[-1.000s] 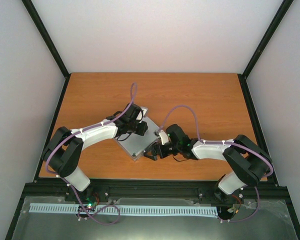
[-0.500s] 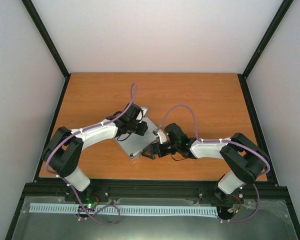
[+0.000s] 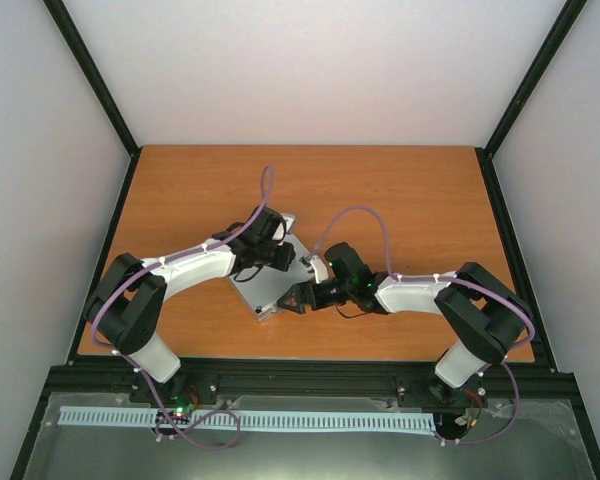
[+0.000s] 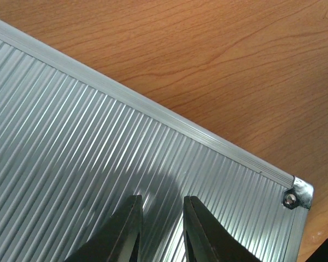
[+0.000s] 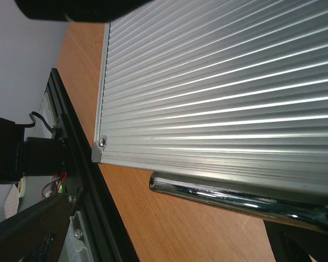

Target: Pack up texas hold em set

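The silver ribbed case (image 3: pixel 264 291) of the texas hold em set lies closed and flat on the wooden table (image 3: pixel 410 190). My left gripper (image 3: pixel 280 258) points down at its lid (image 4: pixel 71 136). Its fingertips (image 4: pixel 161 199) stand a narrow gap apart with nothing between them. My right gripper (image 3: pixel 299 298) is at the case's near right edge, jaws wide. The right wrist view shows the lid (image 5: pixel 218 82) and the chrome handle (image 5: pixel 235 199) close in front. One dark finger (image 5: pixel 300 243) shows at the top left and one at the bottom right. Chips, buttons and cards are out of view.
A black frame rail (image 3: pixel 310 375) runs along the table's near edge, close to the case's corner (image 5: pixel 100 143). White walls enclose the table on three sides. The left arm's base and wiring (image 5: pixel 11 147) show beyond the rail.
My right gripper has moved left, closer against the case's handle edge. The case's near corner has shifted slightly left. The left arm has stayed on the lid.
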